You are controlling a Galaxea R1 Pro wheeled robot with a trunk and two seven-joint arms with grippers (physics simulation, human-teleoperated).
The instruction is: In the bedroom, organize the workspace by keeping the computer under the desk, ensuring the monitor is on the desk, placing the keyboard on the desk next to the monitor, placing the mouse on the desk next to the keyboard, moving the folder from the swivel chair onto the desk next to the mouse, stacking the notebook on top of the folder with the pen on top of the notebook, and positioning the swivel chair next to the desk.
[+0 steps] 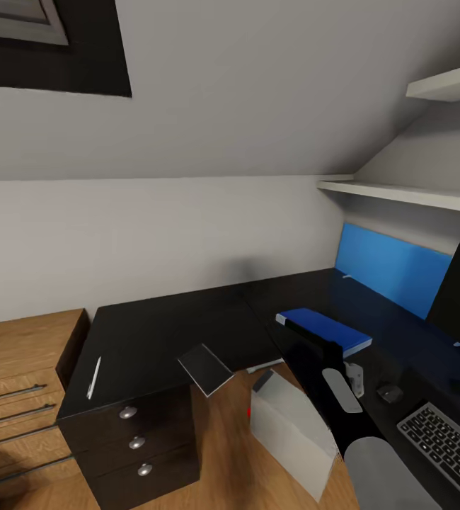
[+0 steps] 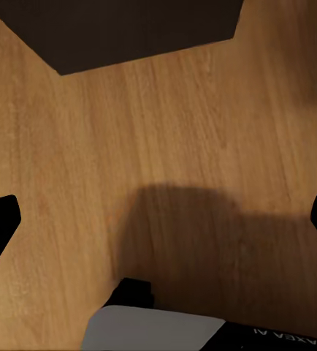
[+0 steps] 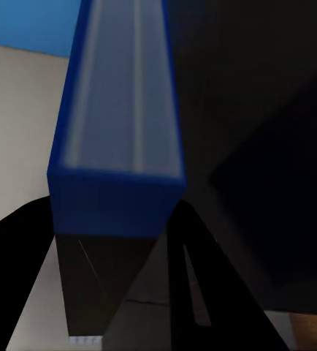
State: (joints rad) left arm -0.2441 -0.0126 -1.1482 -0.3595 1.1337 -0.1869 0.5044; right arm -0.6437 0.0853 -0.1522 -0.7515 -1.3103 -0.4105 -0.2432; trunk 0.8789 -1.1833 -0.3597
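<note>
Right gripper [image 3: 122, 292] clamped on the folder's [image 3: 118, 139] short edge, folder reaching out ahead over the worktop [image 1: 187, 319]. Looks stiff, light, probably slick; an edge pinch suits it. Left gripper [image 2: 158, 219] spread wide, empty, floor [image 2: 166, 131] below.

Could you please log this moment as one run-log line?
right gripper: shut on folder | left gripper: open over floor | pen: on desk
</note>
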